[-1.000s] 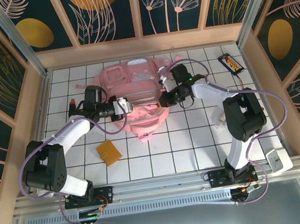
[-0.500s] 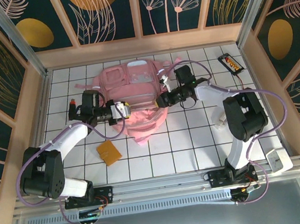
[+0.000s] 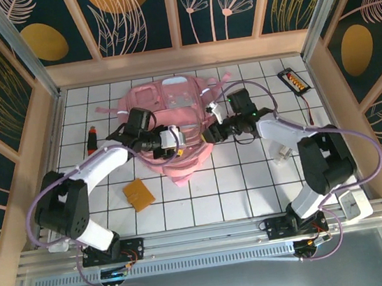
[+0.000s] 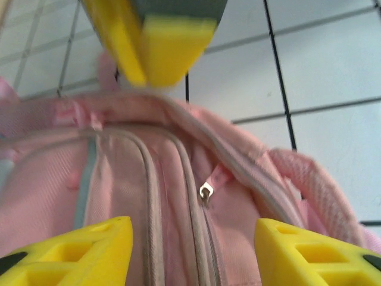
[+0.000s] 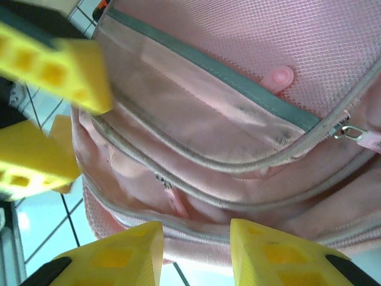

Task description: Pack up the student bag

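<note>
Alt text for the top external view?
Two robot arms reach inward over a pink student bag lying on a white gridded table, the left end effector and right end effector close together above its near edge. A small brown item lies nearer the arms.

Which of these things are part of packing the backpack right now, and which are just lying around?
In the job: backpack, left pincer, right pincer, both open over it.
Lying about, untouched: brown card, red marker, black case, small white object.
</note>
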Controlling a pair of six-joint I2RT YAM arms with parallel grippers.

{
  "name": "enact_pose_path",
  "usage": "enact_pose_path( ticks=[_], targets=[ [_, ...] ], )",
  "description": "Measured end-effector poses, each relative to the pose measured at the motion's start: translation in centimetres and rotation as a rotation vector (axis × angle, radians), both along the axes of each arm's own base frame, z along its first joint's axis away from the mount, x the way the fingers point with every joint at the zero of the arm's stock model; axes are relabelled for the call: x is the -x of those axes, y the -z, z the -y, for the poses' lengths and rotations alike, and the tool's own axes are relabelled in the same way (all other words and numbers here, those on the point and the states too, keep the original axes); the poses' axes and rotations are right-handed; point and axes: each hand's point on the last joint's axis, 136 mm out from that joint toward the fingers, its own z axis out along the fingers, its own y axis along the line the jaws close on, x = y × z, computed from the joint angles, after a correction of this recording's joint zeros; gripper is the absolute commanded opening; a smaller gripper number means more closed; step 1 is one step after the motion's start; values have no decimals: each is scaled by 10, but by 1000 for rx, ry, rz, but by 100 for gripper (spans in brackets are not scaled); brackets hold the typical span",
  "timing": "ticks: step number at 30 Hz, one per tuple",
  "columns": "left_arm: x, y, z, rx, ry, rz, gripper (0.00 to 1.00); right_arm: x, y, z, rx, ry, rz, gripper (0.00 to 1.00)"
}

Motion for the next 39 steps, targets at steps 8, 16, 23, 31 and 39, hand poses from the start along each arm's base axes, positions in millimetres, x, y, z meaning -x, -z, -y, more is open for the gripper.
enact_pose_path(
  ticks=[8,16,23,31,39],
  targets=[
    [-10,25,-12,-169,-30,-11,41,-2,-8,9,39,7,120,34],
    [-7,51,-13,-303,28,-9,15,-3,-2,12,53,16,133,34],
    [-11,57,-16,-351,10,6,0,-5,-7,11,40,17,159,37],
    [-13,33,-11,-278,-12,51,0,7,-8,1,11,-61,179,39],
    [-30,-55,-13,-8,-99,203,0,7,-21,-32,-23,-81,119,41]
  ],
)
